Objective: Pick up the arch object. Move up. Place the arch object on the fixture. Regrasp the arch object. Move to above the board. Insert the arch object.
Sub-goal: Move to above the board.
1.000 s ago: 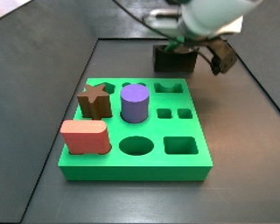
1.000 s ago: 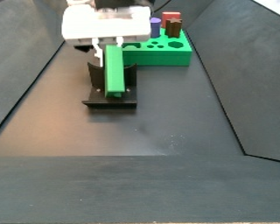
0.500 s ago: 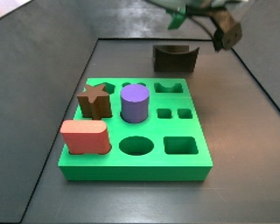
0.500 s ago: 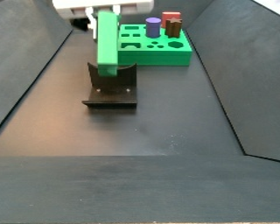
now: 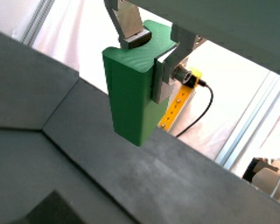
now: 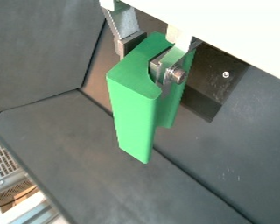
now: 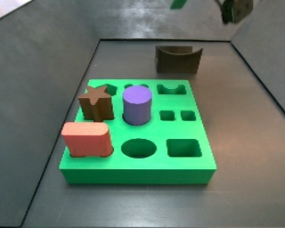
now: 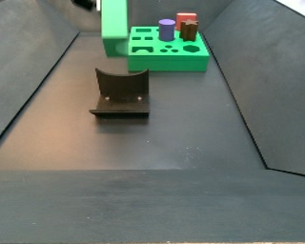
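Both wrist views: pincer [image 5: 154, 51] clamping arch object [image 5: 140, 92].

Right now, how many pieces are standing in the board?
3, two along one side of the board and one in the centre: brown star, purple cylinder, pink block. The green arch is off it, held in the pincer.

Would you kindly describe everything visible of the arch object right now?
The arch object is a plain, matte green block, elongated, with a curved notch near its upper end. It hangs upright, clamped near the top between the silver fingers of the gripper, touching nothing else. In a side view it is lifted clear above the fixture, short of the board, its top cut off by the frame.
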